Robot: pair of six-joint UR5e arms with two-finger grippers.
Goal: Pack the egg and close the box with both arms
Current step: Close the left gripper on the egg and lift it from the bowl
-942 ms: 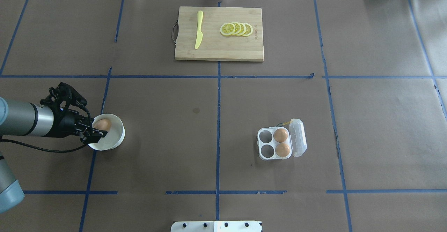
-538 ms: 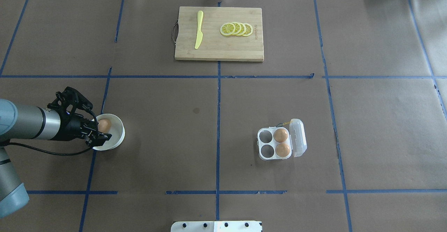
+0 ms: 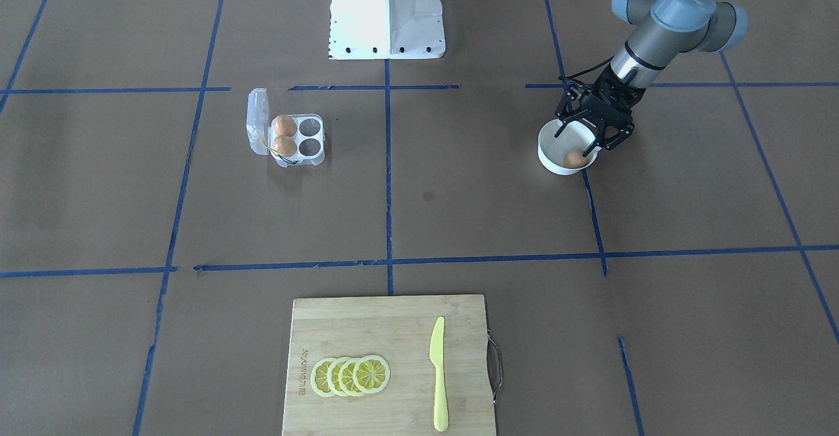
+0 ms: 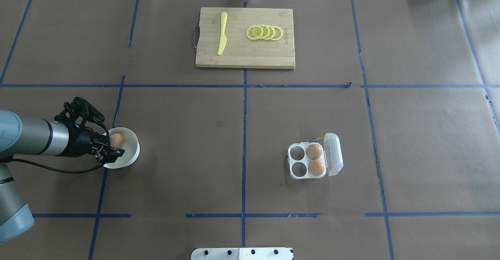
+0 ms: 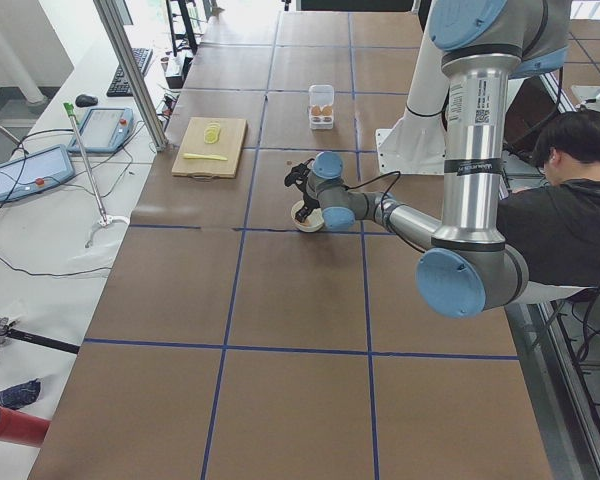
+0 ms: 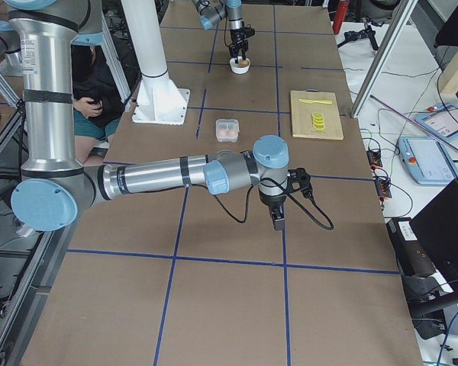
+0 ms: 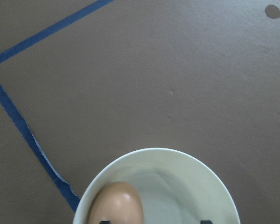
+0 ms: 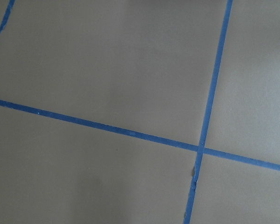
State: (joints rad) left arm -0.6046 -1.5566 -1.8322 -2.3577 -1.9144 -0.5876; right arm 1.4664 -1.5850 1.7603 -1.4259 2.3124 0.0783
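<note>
Left gripper (image 4: 110, 146) edged forward, open over bowl (image 4: 135, 150) holding egg (image 4: 117, 139); box (image 4: 291, 159) holds two eggs (image 4: 314, 151).

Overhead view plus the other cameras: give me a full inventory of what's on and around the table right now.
egg: one, brown, in the bowl, under the left gripper
other eggs: two, brown, in the box's two cups next to the lid
box: one, clear, lid open, right of centre in the overhead view; two cups empty
bowl: one, white, left side of the table
cutting board: one, wooden, far middle
knife: one, yellow, on the board
lemon slices: four, yellow, overlapping on the board
base block: one, white, robot's edge, middle
person: one, dark-haired, seated by the robot
left gripper: one, black, fingers open, at the bowl
right gripper: one, black, above the table; open or shut cannot be told
</note>
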